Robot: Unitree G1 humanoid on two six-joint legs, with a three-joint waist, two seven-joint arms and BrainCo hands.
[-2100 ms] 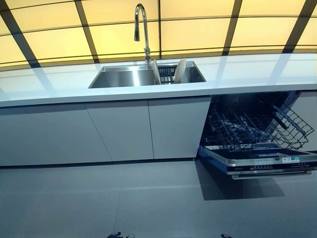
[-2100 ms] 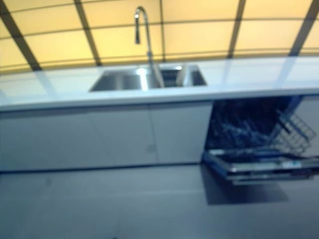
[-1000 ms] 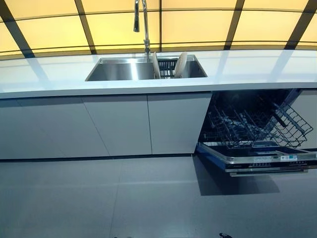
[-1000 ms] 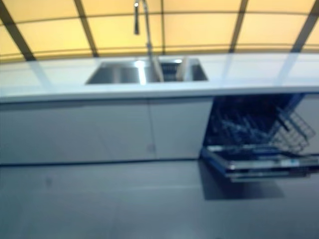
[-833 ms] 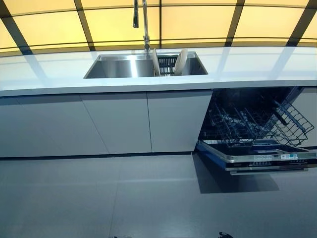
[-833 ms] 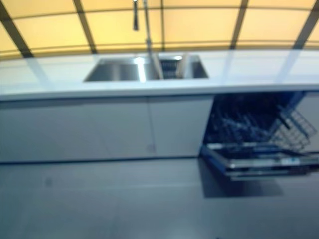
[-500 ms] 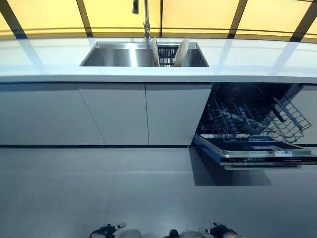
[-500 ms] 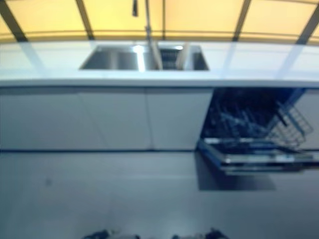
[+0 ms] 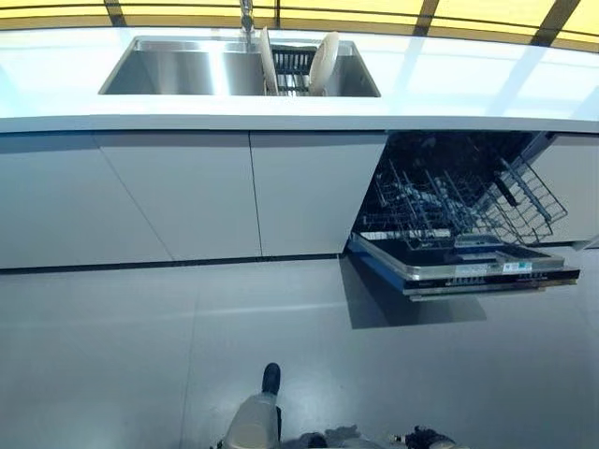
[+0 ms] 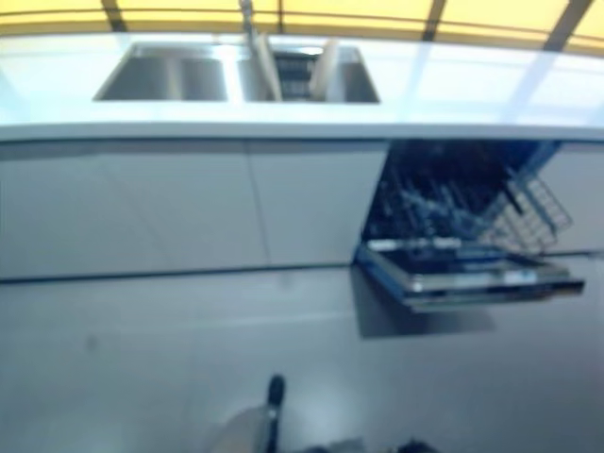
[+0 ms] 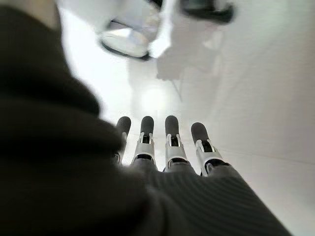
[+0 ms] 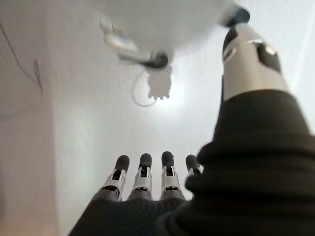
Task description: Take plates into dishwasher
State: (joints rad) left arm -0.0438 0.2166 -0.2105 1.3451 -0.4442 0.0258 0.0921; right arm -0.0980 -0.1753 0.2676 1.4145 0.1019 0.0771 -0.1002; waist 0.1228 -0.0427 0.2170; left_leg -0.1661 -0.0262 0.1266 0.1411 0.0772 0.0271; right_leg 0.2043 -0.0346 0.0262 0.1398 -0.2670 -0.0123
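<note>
Standing back from the counter point(image 9: 449, 94) w/ nothing picked up yet, so the job is basically at zero: two pale plates point(image 9: 323, 62) sit upright on edge in a dark rack at the right end of the steel sink point(image 9: 168, 73), one leaning by the faucet point(image 9: 247, 13) base, the other a bit further right. Dishwasher point(image 9: 463, 267) is below the counter, right of the sink, door dropped flat and the lower wire rack point(image 9: 459, 201) pulled out; no plates visible in it as far as I can tell. Left hand point(image 11: 157, 142) hangs over bare floor, fingers straight and relaxed, holding nothing. Right hand point(image 12: 147, 179) same: fingers extended, thumb apart, empty. Left to do, by my read: approach, reach into the sink, grab each plate, carry it right and down, slot it in the rack. Obstacles: the open door sticks out into the floor point(image 9: 140, 355) space, so approach to the sink should stay left of it; faucet stands close by the nearer plate; white cabinet fronts point(image 9: 206, 192) below the sink limit how near the robot can stand.
</note>
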